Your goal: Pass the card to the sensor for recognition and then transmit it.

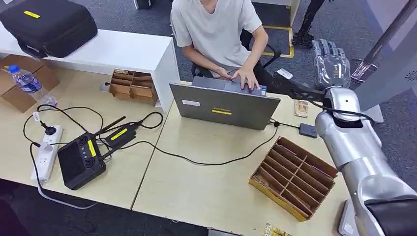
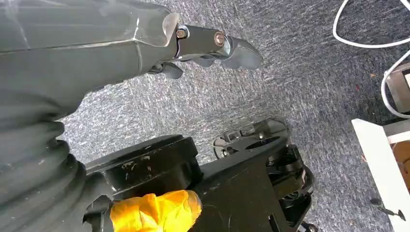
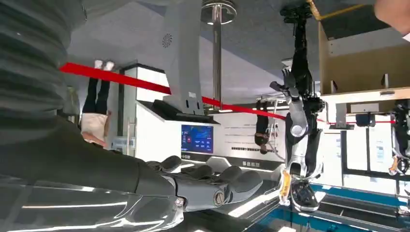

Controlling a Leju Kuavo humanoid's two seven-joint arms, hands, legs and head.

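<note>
The right hand [image 1: 332,63] is raised beyond the far right edge of the bench [image 1: 206,182], its fingers [image 3: 232,181] stretched out almost straight and close side by side, with nothing in them. The left hand [image 2: 212,46] hangs low over grey carpet [image 2: 300,72], its fingers slightly curled and apart, also holding nothing. A small patterned card [image 1: 301,108] lies flat near the bench's far right corner, just beyond a small dark sensor pad [image 1: 308,130] from which a black cable runs to the laptop [image 1: 223,104]. A person [image 1: 216,29] in a white shirt sits behind the laptop with one hand on it and the other just off its edge. A cardboard divider tray [image 1: 294,178] sits near the right arm, at an angle to the bench edge. To the left lie a black controller [image 1: 81,160], a power strip [image 1: 46,152], a water bottle [image 1: 27,83] and a black case [image 1: 49,27].
</note>
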